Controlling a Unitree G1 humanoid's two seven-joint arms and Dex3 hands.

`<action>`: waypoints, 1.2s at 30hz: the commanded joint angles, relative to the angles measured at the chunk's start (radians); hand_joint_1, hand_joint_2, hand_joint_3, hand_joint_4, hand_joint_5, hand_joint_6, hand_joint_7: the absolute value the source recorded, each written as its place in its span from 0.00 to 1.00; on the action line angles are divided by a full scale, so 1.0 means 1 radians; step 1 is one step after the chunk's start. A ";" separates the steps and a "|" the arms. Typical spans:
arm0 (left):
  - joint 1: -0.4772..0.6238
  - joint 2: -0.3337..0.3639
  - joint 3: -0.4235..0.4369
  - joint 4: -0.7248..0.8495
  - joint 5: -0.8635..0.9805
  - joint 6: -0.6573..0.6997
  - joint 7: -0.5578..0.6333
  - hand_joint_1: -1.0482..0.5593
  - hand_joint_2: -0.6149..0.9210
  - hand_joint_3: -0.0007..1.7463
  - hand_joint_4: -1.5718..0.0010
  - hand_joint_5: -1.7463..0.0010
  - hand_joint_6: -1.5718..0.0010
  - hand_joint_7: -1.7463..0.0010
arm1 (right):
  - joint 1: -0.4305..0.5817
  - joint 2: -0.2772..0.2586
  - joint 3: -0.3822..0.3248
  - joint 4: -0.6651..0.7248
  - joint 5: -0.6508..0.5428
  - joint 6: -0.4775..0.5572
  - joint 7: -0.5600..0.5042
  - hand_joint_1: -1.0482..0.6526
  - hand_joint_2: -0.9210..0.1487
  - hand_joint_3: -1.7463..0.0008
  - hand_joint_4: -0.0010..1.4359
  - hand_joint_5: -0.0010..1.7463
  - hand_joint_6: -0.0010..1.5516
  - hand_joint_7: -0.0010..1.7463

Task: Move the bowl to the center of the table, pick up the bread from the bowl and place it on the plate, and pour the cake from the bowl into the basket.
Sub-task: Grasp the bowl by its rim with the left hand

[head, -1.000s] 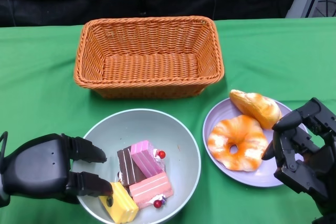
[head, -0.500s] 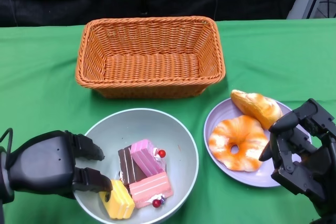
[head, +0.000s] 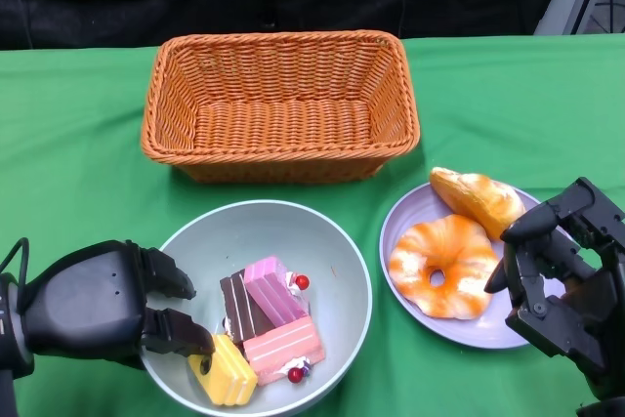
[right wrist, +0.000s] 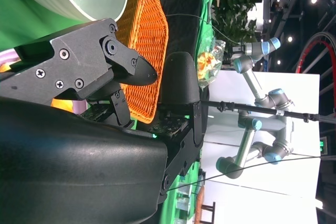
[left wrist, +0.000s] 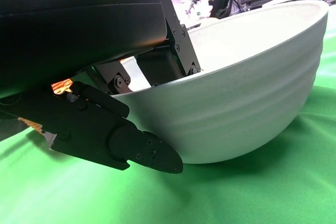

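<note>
Leftmost, at seven o'clock on the green table (head: 68, 153): left hand (head: 107, 302), fingers open astride the near-left rim of the bowl (head: 322, 241), some inside, one under the outer wall as the left wrist view shows.
Next, bowl, pale grey-green, at six o'clock, resting on the cloth. Contents, all in its near half: yellow cake (head: 223, 370) just beside the left hand's fingertips, brown cake (head: 237, 307), pink cake (head: 273, 292) leaning on it, salmon-pink cake (head: 283, 349), small red cherries (head: 301, 282).
Basket (head: 280, 104), orange wicker, rectangular, at twelve o'clock, beyond the bowl and apart from it.
Plate (head: 410, 217), lilac, at four o'clock, just beside the bowl. On it: ring-shaped bread (head: 441, 265) nearer the bowl, bread roll (head: 478, 199) at the far edge, the two touching.
Rightmost, right hand (head: 559, 275), over the plate's near-right edge, fingers bent but apart, holding nothing.
</note>
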 commanded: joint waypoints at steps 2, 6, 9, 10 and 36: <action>0.001 -0.009 -0.024 0.011 0.009 -0.034 -0.005 0.42 0.97 0.01 0.34 1.00 0.36 1.00 | 0.001 0.005 -0.006 0.005 -0.002 -0.016 -0.010 0.57 0.20 0.47 0.47 1.00 0.36 0.90; -0.006 -0.017 -0.036 0.020 0.016 -0.049 0.011 0.43 0.96 0.00 0.31 0.98 0.31 0.97 | 0.002 0.009 -0.005 0.005 -0.008 -0.027 -0.015 0.57 0.20 0.47 0.47 1.00 0.36 0.89; -0.012 -0.023 -0.046 0.033 0.015 -0.065 0.021 0.44 0.94 0.00 0.23 0.95 0.24 0.95 | 0.002 0.010 -0.006 0.010 -0.010 -0.037 -0.017 0.57 0.20 0.47 0.47 1.00 0.36 0.89; -0.012 -0.025 -0.047 0.037 0.012 -0.067 0.020 0.44 0.94 0.00 0.23 0.94 0.23 0.95 | 0.003 0.009 -0.005 0.010 -0.010 -0.038 -0.016 0.57 0.20 0.47 0.47 1.00 0.36 0.89; 0.006 -0.037 -0.029 0.065 -0.033 -0.113 0.009 0.53 1.00 0.05 0.56 0.00 0.65 0.04 | 0.010 0.007 0.000 0.008 -0.034 -0.045 -0.028 0.58 0.19 0.46 0.47 1.00 0.35 0.91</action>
